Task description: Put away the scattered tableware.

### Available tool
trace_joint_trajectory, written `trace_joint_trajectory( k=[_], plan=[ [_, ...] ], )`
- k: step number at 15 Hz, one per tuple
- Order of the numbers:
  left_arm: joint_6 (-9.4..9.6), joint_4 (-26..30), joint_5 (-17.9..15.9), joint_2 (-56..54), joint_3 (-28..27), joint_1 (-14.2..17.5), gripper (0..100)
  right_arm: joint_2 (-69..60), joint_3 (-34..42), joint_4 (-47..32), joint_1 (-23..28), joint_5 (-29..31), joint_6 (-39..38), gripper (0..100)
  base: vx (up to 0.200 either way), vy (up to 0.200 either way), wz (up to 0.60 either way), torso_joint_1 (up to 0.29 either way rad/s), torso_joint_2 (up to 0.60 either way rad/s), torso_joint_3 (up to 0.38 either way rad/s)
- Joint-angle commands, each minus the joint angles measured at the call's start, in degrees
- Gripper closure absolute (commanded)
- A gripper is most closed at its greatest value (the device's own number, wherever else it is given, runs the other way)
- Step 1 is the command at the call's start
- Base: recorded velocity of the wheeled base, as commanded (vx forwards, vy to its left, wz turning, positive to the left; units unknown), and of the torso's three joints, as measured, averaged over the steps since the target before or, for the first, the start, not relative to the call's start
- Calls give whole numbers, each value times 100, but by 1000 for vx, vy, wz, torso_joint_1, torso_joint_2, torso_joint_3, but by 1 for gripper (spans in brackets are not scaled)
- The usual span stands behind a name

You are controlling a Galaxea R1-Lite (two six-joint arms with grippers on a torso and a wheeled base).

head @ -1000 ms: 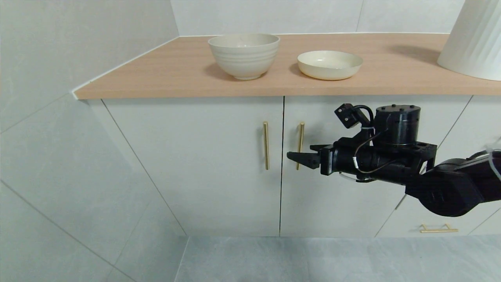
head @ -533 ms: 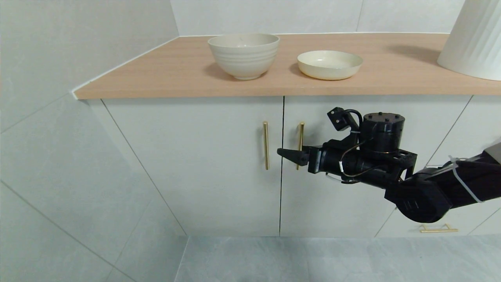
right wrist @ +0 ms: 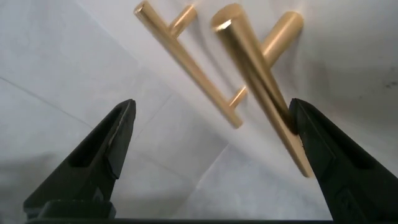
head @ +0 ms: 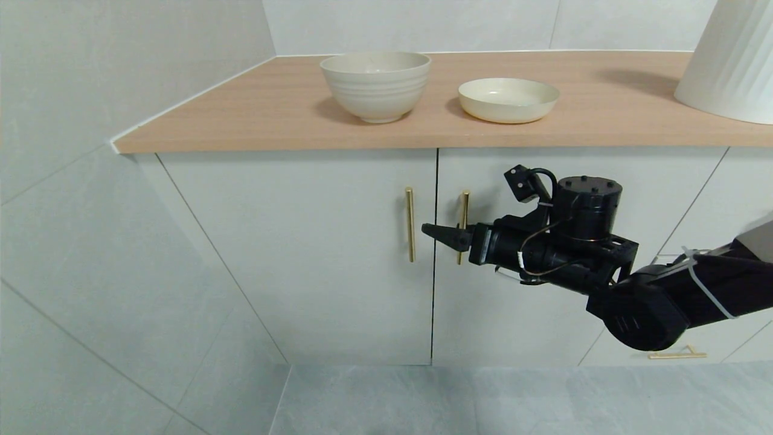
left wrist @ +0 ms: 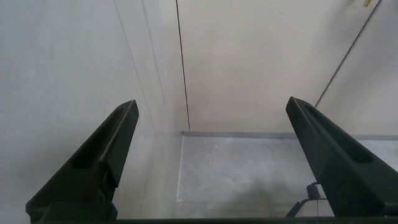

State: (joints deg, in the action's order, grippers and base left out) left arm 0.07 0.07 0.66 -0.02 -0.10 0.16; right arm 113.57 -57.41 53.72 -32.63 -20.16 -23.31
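Right gripper (head: 430, 230) spread wide, holding nothing, level in front of the cabinet doors (head: 302, 254), tip between the two gold handles. Right door handle (right wrist: 261, 93) sits between its fingers, close to one finger (right wrist: 323, 155); contact can't be told. Left door handle (head: 410, 223) just beyond the tip. Left gripper (left wrist: 211, 106) also wide open, empty, nearly level, pointed at the cabinet base. Ribbed bowl (head: 375, 84) and shallow dish (head: 508, 98) upright on the wooden countertop (head: 241, 121), side by side, not touching, bowl on the left. White ribbed container (head: 734, 60) at the counter's right end. Small gold handle (head: 676, 352) low on the right.
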Motion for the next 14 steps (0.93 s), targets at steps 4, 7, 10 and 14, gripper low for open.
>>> trace_joint_trajectory(
  k=[4,7,10,14],
  plan=[
    [1,1,4,2,1,2,0,-406,625,-2,-402,-216,-69,0,0,0,0,0,0,0],
    [1,1,4,2,1,2,0,-977,1197,-2,-604,-225,-69,0,0,0,0,0,0,0],
    [1,1,4,2,1,2,0,-1618,2014,7,-700,-286,-77,0,0,0,0,0,0,0],
    [1,-7,4,2,1,2,0,-2339,2858,7,-955,-445,-104,0,0,0,0,0,0,0]
  ],
)
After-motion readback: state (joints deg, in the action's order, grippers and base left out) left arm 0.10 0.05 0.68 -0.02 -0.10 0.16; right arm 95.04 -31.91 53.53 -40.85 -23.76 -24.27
